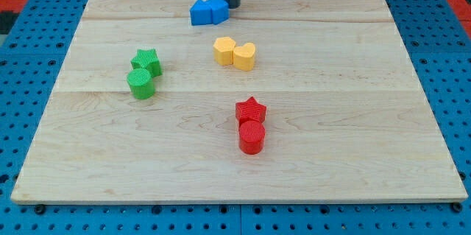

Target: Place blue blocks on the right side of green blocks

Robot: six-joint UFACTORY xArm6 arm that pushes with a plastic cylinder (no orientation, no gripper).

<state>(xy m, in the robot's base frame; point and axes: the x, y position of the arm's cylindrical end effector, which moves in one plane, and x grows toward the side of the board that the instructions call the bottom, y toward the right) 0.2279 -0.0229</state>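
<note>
Two blue blocks sit touching each other near the view's top, left of centre; their shapes are hard to make out. My tip is at the right edge of the right blue block, touching or nearly touching it. A green star and a green cylinder stand together at the view's left, below and left of the blue blocks.
Two yellow blocks sit side by side below the blue ones, the right one heart-shaped. A red star and a red cylinder stand together lower in the middle. The wooden board lies on a blue perforated base.
</note>
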